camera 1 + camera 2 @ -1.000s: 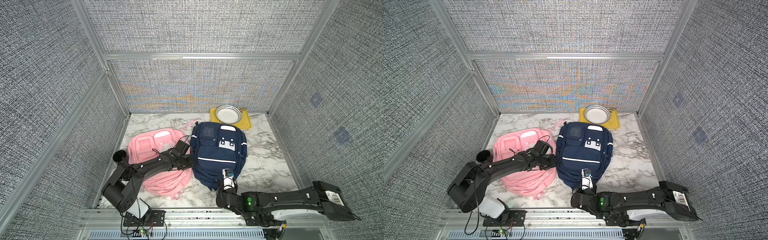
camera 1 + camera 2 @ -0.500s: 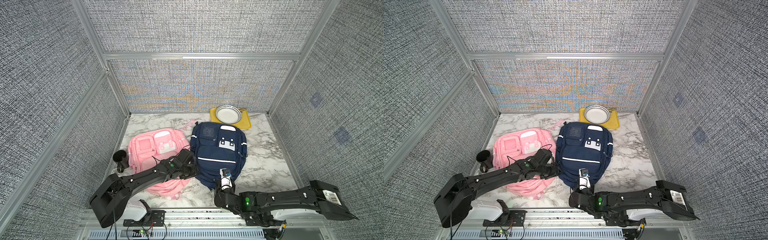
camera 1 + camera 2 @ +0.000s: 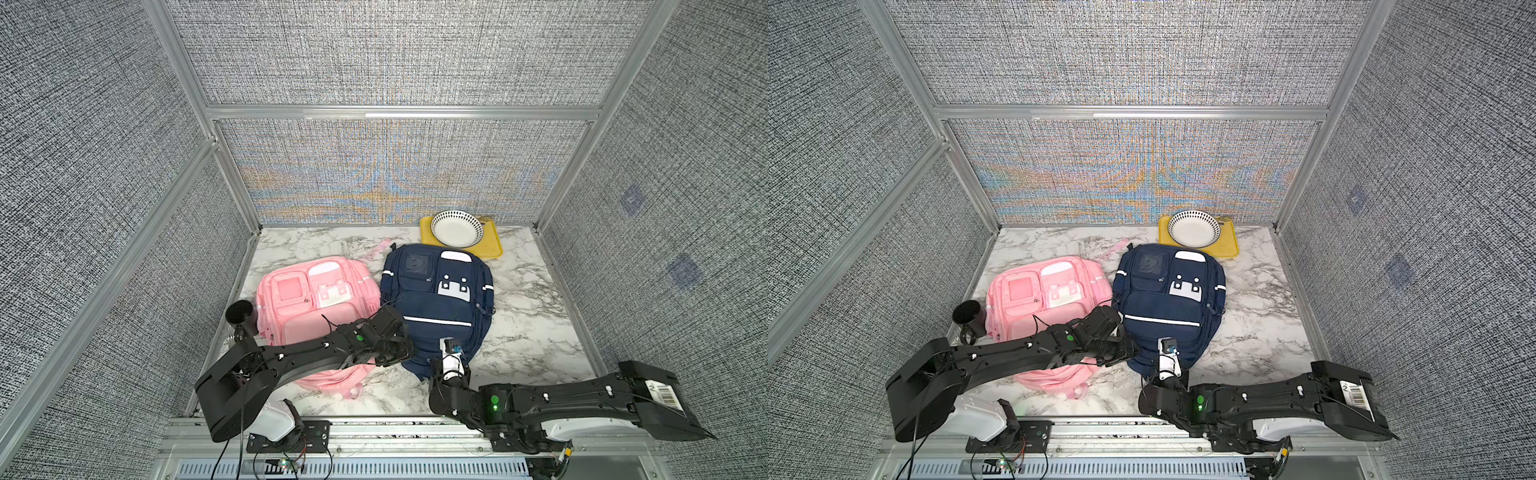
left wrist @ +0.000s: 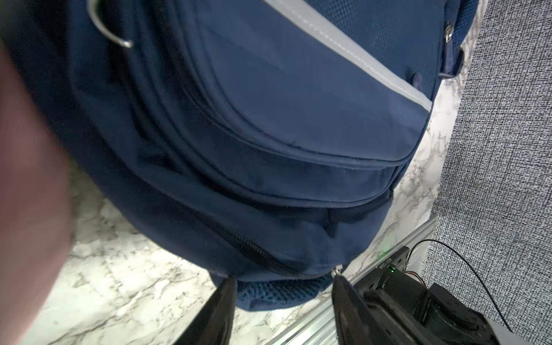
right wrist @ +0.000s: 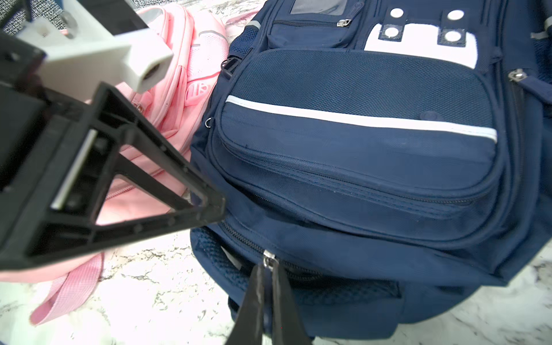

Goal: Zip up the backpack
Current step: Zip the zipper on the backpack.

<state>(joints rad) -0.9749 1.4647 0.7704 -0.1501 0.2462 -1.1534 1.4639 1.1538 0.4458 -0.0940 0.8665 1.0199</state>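
The right fingers [image 5: 254, 301] were pressed together on the small silver zipper pull [image 5: 268, 257] at the near end of the navy backpack [image 5: 358, 143]. The right wrist view showed the pull pinched between their tips. The zipper's teeth ran from the pull along the bag's lowest seam, but it could not be told whether the stretch beyond the pull was closed.

The left fingers [image 4: 222, 301] stood apart and held nothing, with the bag's mesh end showing between their tips in the left wrist view. In the right wrist view, one of them had its tip at the bag's edge, on the pink bag's side of the pull.

In both top views the navy backpack [image 3: 440, 307] [image 3: 1167, 307] lay flat with its front pockets up, near the middle of the marble table [image 3: 532, 324]. Its zipped end pointed toward the arm bases. The left arm [image 3: 307, 353] stretched across the pink backpack [image 3: 316, 291], which lay alongside the navy one with their sides touching. The right arm [image 3: 561, 399] lay low along the table's front edge.

A black mug [image 3: 241, 316] stood just beside the pink bag's outer side. Beyond the navy bag's far end sat a yellow tray [image 3: 492, 249] carrying a white bowl [image 3: 457, 230] with a dotted rim.
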